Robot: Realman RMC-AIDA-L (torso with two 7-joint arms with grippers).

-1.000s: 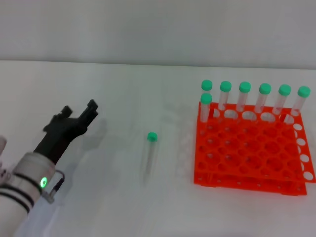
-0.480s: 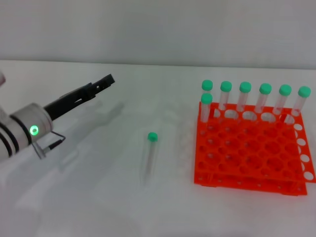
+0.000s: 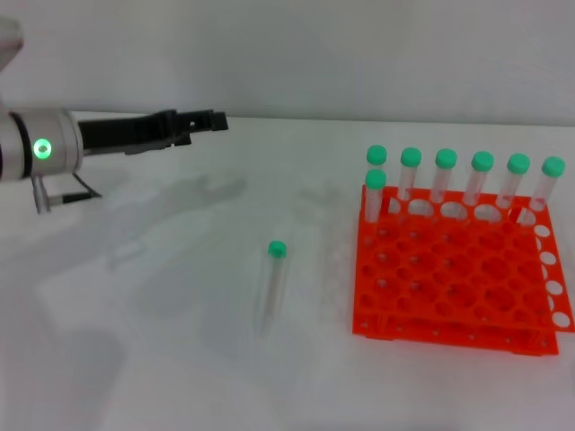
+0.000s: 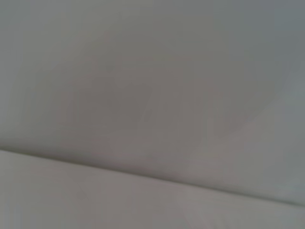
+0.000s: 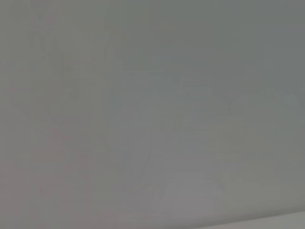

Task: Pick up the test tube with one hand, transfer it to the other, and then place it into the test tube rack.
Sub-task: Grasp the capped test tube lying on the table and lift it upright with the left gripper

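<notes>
Nothing is done yet — the test tube [image 3: 273, 277] lies flat on the tabletop [image 3: 162, 341], just left of the test tube rack [image 3: 458, 269]. Left pincer [image 3: 202, 119] hovers well apart, holding nothing; it is open, but its exact spread I cannot tell. Pickup, handover and racking all remain.

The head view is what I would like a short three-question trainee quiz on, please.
1. True or false: the slim clear test tube with the round green cap lies flat on the white table.
2. How many green-capped tubes stand in the bright orange plastic test tube rack?
3. The black claw left gripper is: A) over the rack, B) raised at the table's far left, C) holding the tube.

Key: 1 true; 2 seven; 3 B.
</notes>
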